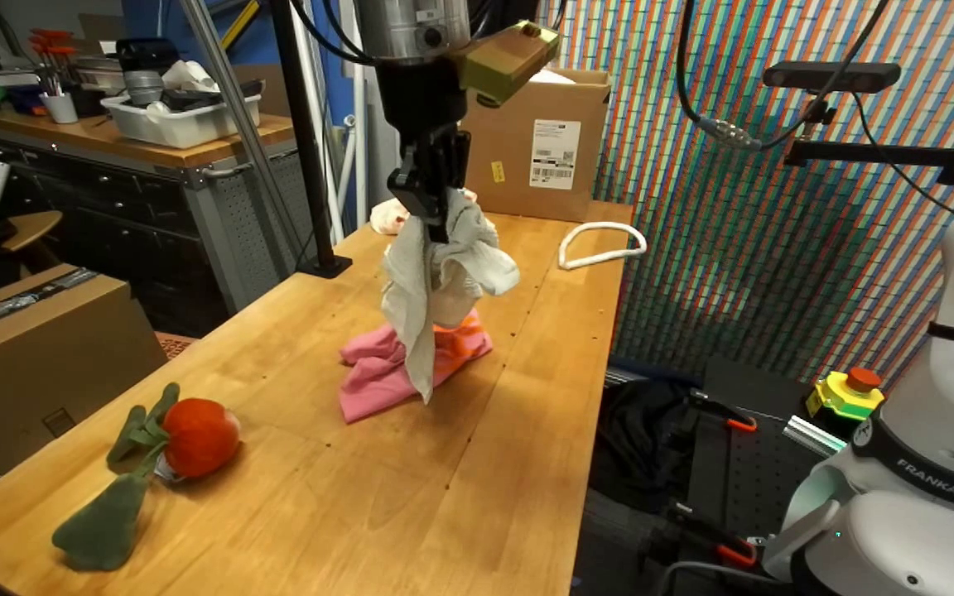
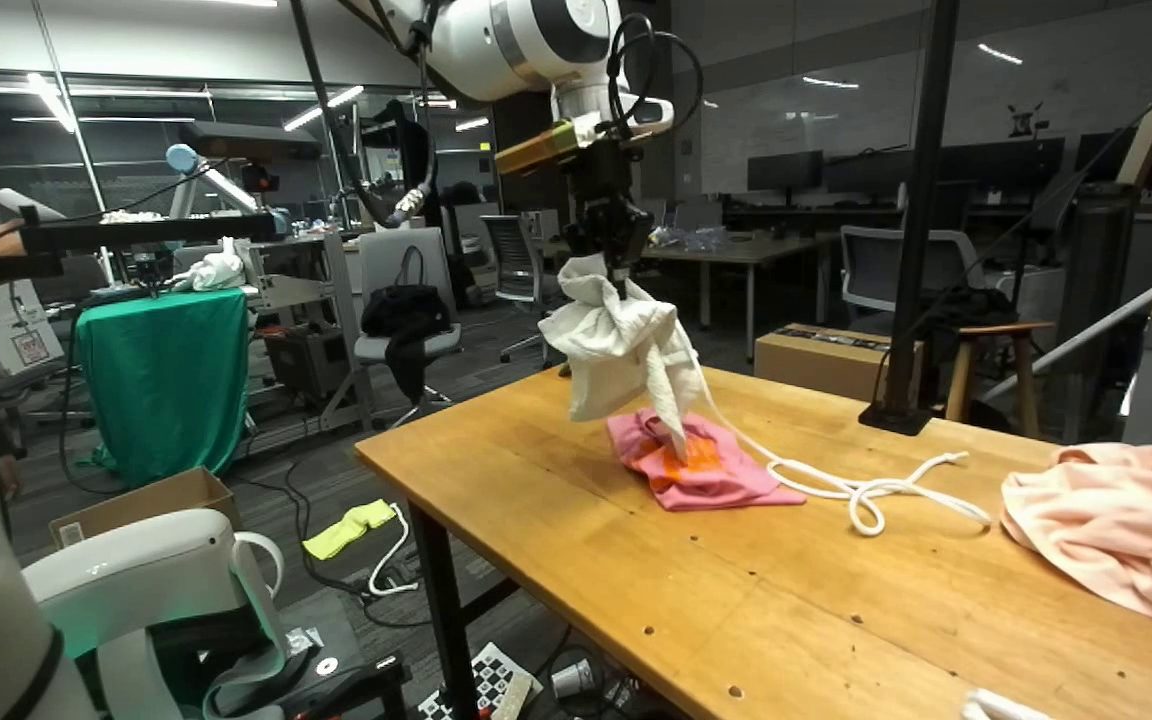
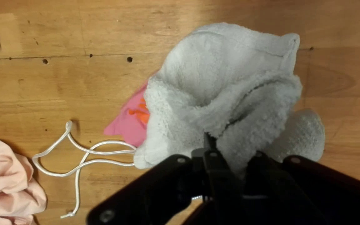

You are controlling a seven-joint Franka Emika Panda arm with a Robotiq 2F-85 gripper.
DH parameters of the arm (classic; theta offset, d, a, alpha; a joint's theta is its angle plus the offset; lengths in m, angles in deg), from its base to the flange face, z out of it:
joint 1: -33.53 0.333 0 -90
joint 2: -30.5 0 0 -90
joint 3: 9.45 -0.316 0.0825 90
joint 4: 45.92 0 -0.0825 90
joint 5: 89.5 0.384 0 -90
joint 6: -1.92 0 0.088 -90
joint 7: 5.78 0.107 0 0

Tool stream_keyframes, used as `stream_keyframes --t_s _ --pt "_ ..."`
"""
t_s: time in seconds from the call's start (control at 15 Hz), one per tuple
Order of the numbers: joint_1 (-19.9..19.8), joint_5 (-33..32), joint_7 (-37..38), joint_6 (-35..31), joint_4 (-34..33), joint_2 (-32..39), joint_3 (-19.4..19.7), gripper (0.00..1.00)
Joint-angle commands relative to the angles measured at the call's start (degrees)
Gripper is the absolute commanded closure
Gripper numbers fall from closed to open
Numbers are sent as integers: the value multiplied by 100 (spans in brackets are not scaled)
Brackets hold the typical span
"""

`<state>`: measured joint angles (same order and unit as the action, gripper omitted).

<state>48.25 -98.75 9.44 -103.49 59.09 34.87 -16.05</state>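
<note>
I'm seeing the gripper [image 1: 438, 225] clenching a bunched white cloth [image 2: 621, 340], jaws pinching its upper folds. That cloth is hanging above the wooden table [image 2: 536, 480], over a pink cloth [image 2: 731, 482] with orange print; can't tell if its lowest corner is touching. White cord [image 3: 77, 187] is trailing across the table toward a peach cloth [image 2: 1116, 530]. Round red object [image 1: 201, 437] with green leaves is lying well apart.

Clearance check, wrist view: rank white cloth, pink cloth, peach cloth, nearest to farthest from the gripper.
1. White cloth: held in the fingers.
2. Pink cloth: left, lower down, partly hidden.
3. Peach cloth: far left, at the picture's edge.
</note>
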Motion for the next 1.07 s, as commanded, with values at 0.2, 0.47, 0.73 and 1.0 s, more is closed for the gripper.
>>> stream_keyframes --t_s 0.2,0.47,0.73,1.0 --pt "18 784 -1030 209 325 -524 -504 96" --pt "159 1360 -1298 41 501 -643 -815 96" --pt "347 1769 -1386 -217 807 -585 -1099 96" --pt "493 2213 -1253 -784 1213 -480 -1277 96"
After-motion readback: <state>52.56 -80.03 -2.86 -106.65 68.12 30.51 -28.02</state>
